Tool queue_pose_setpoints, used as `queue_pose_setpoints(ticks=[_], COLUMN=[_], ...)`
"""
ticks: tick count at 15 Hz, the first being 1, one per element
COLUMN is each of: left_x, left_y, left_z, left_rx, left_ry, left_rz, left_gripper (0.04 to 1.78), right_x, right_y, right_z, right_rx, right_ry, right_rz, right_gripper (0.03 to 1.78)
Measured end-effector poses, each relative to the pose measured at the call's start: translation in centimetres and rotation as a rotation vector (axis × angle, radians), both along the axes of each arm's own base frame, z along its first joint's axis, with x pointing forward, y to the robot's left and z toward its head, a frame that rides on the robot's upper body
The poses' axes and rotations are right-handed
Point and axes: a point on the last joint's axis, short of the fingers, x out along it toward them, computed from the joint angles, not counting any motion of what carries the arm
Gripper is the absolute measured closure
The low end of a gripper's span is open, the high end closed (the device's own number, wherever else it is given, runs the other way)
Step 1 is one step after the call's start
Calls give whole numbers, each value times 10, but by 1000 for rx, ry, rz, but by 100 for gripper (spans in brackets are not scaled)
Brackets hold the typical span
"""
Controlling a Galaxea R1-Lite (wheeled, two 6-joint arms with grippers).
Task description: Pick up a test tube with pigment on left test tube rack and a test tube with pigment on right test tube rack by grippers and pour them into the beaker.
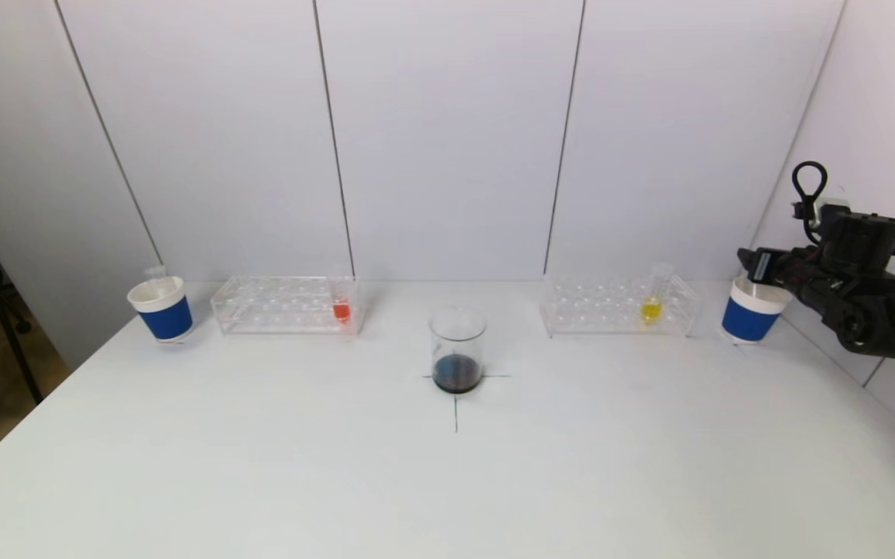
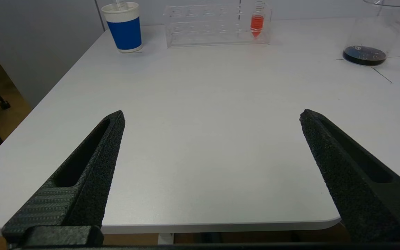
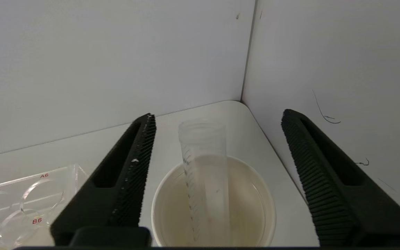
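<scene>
A glass beaker (image 1: pixel 457 349) with dark liquid in its bottom stands at mid-table on a cross mark; it also shows in the left wrist view (image 2: pixel 364 52). The left clear rack (image 1: pixel 276 307) holds a tube of red pigment (image 1: pixel 341 309) (image 2: pixel 257 22). The right clear rack (image 1: pixel 594 307) holds a tube of yellow pigment (image 1: pixel 651 307). My right gripper (image 1: pixel 754 268) (image 3: pixel 219 114) is open above the right blue cup (image 1: pixel 750 318). An empty tube (image 3: pixel 205 166) stands in that cup between the fingers, touching neither. My left gripper (image 2: pixel 212 113) is open and empty over the table's near edge, outside the head view.
A second blue cup (image 1: pixel 161 309) (image 2: pixel 126 27) with an empty tube stands left of the left rack. The side wall is close to my right arm. A corner of the right rack (image 3: pixel 19 198) lies beside my right gripper.
</scene>
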Motion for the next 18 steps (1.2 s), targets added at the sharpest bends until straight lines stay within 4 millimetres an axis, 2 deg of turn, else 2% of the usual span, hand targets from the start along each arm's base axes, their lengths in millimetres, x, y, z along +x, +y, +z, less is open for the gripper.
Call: queue_pose_setpoints(ticks=[2, 4, 8, 11, 14, 18], left_x=[0, 0, 0, 0, 0, 0], left_y=[0, 0, 0, 0, 0, 0], left_z=[0, 0, 0, 0, 0, 0], left_rx=[0, 0, 0, 0, 0, 0], left_ry=[0, 0, 0, 0, 0, 0], left_rz=[0, 0, 0, 0, 0, 0], left_gripper=[6, 6, 6, 6, 6, 6], right_x=[0, -1, -6, -21, -53, -118], right_y=[0, 0, 1, 9, 27, 62], right_z=[0, 1, 10, 25, 46, 87], right_rx=[0, 0, -2, -5, -5, -15], right_ry=[0, 0, -9, -19, -22, -73], right_rz=[0, 0, 0, 9, 34, 99], right_gripper=[20, 7, 4, 4, 4, 4])
